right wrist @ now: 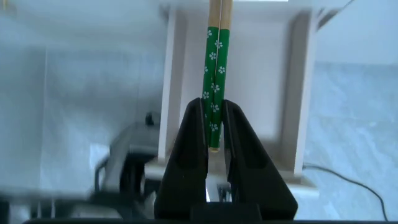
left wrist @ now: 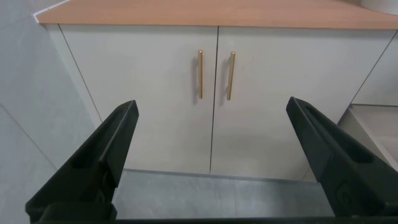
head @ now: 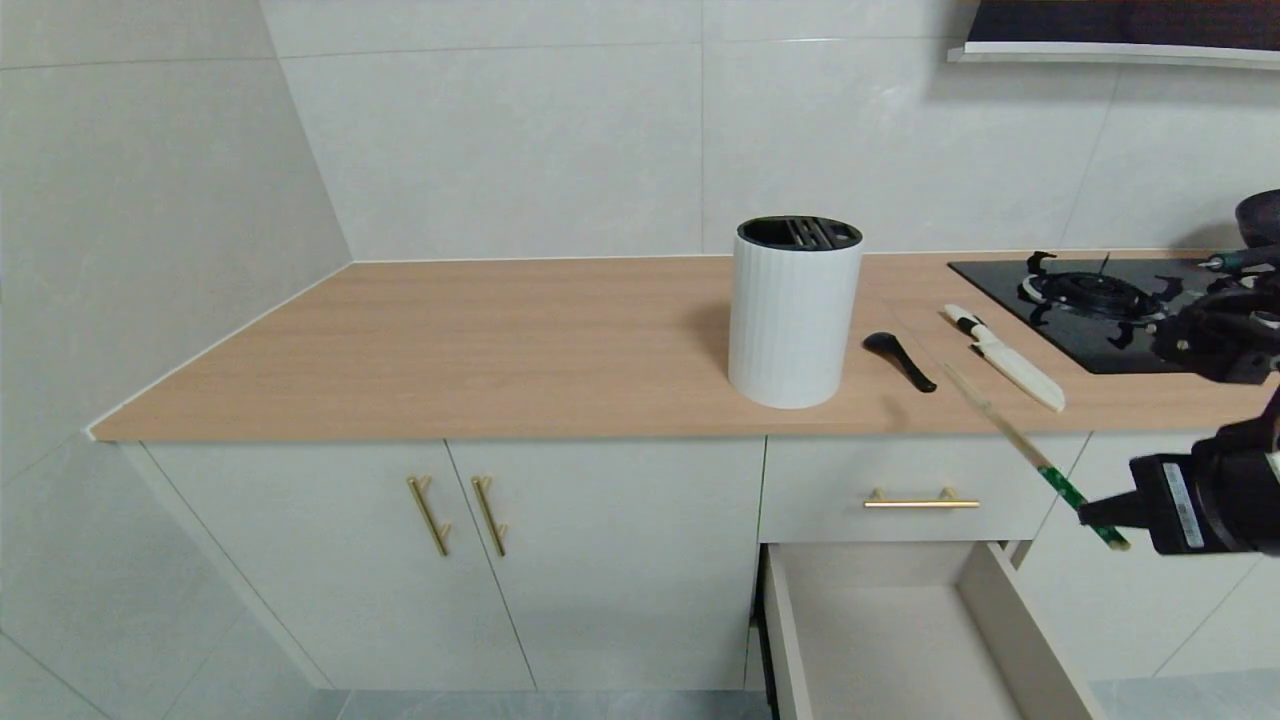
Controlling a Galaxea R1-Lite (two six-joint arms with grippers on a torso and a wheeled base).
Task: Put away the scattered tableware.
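My right gripper (head: 1100, 522) hangs in front of the cabinets at the right, above the open drawer (head: 880, 640), shut on a pair of wooden chopsticks (head: 1010, 432) with green flowered ends (right wrist: 216, 81). The chopsticks slant up and left toward the counter edge. A black spoon (head: 900, 359) and a white knife with a black-marked handle (head: 1003, 357) lie on the wooden counter right of the white ribbed utensil holder (head: 794, 312). My left gripper (left wrist: 211, 162) is open, low in front of the double cabinet doors (left wrist: 214, 93).
A black gas hob (head: 1095, 300) sits at the counter's back right with a dark pan (head: 1258, 220) at the edge. A closed drawer with a gold handle (head: 921, 499) lies above the open one. The counter's left half (head: 480, 340) is bare wood.
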